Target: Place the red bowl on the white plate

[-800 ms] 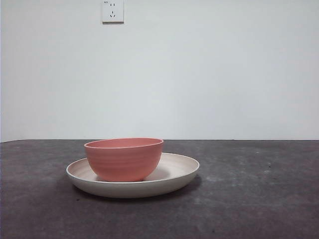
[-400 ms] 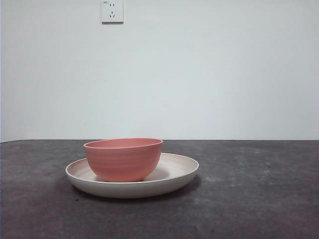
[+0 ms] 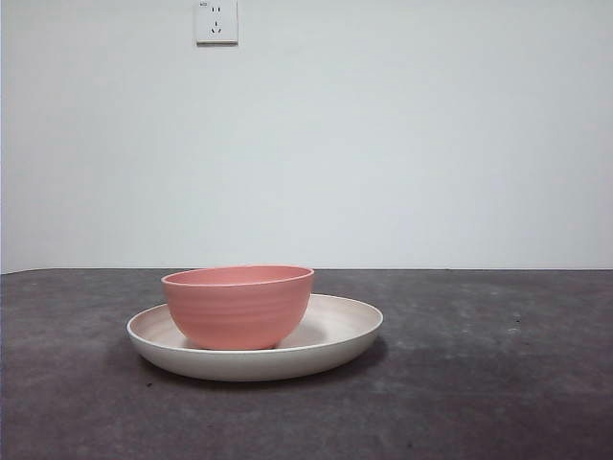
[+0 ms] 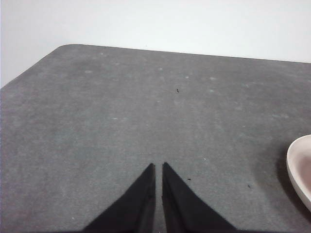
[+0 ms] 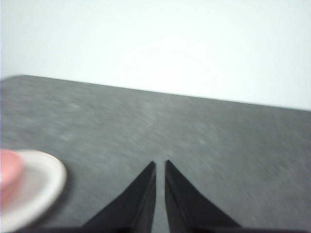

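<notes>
- Two arms wait clear of the dishes: the left gripper (image 4: pixel 158 167) hovers over bare desk (image 3: pixel 498 383), fingers (image 4: pixel 146 187) pressed together on nothing.
- Left of centre, the red bowl (image 3: pixel 238 305) sits upright inside the white plate (image 3: pixel 340 343), toward its left side; the placement looks done.
- Right gripper (image 5: pixel 160 165), fingers likewise closed and empty, should simply keep away.

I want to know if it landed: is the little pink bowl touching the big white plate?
Touching. The front view shows the small salmon-pink ridged bowl sitting inside the wide off-white plate, its base resting on the plate's floor.
</notes>
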You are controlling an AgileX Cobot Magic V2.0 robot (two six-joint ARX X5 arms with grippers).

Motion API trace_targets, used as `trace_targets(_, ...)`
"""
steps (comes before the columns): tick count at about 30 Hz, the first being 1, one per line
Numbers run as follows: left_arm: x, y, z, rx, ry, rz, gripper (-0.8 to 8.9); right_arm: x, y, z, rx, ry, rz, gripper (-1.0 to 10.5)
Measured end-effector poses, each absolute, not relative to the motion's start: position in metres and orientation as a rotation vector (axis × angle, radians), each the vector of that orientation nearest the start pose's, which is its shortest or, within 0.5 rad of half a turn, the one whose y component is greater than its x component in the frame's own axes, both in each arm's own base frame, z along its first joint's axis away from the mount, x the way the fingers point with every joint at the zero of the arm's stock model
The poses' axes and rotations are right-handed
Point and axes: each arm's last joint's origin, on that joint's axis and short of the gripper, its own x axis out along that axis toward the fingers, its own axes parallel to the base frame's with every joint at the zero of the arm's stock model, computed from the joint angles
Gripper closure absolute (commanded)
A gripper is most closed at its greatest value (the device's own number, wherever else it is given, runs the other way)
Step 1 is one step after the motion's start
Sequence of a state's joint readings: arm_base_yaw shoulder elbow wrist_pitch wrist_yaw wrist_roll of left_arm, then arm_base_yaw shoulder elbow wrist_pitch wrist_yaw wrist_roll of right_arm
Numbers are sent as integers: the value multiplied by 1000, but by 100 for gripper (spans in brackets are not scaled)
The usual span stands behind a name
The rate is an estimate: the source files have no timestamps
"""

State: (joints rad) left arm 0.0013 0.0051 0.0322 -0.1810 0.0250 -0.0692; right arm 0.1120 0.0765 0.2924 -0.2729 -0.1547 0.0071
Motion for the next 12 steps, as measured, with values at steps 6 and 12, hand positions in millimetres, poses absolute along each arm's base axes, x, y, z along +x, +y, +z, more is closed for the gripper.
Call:
trace_targets(6,95,-1,157,-71,155,-18,789,89,6,181,12,129,174,920)
trace_targets(12,95,-1,157,-71,155,-18,789,92,2,169,9,154,71,920)
